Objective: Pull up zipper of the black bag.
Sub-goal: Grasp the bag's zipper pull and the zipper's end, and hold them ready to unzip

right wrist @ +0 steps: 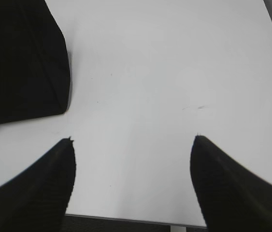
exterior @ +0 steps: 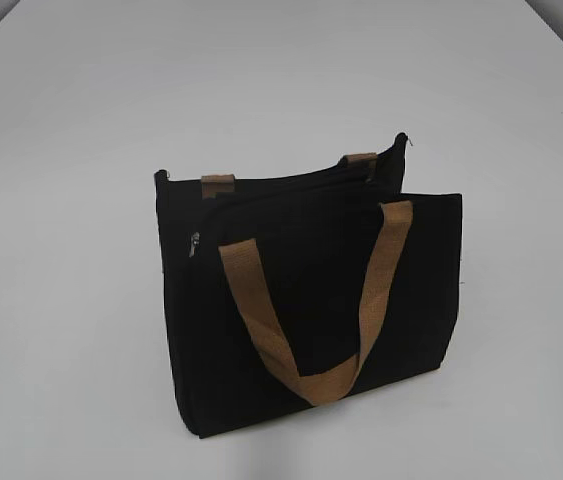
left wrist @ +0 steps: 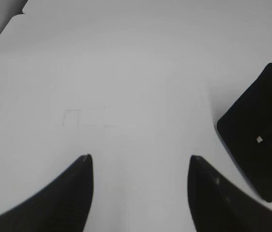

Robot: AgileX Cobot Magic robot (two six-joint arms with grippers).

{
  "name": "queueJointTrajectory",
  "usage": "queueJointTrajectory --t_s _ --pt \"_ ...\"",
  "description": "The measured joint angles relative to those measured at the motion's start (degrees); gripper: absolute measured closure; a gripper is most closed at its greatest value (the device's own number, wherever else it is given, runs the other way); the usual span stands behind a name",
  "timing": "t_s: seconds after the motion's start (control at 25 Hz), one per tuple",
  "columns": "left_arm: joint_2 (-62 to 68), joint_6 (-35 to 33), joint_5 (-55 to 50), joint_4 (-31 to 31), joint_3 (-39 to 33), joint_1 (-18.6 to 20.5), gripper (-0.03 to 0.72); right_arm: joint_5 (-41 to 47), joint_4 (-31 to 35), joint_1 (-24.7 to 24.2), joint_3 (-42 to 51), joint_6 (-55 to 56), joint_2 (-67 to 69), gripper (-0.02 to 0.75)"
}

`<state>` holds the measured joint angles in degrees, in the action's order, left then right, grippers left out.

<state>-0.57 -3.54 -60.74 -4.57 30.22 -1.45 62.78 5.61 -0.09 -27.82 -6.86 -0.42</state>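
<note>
The bag point(exterior: 311, 300) is seen upright on the table point(exterior: 61, 150), its zipper point(exterior: 194, 244) at the left end. Both the left gripper point(left wrist: 139, 159) and right gripper point(right wrist: 133, 140) are held wide apart, empty, touching nothing.

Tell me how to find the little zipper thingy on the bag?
Find the black bag standing on the white table, then follow its top edge to the left corner. The zipper hangs just below that corner: small and silvery, unlike the wide tan handles beside it.
</note>
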Motion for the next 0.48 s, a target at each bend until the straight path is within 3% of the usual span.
queueJointTrajectory --t_s 0.48 --pt "0.0 0.0 0.0 0.0 0.0 0.0 0.224 0.0 0.0 0.0 0.0 0.0 0.0 0.166"
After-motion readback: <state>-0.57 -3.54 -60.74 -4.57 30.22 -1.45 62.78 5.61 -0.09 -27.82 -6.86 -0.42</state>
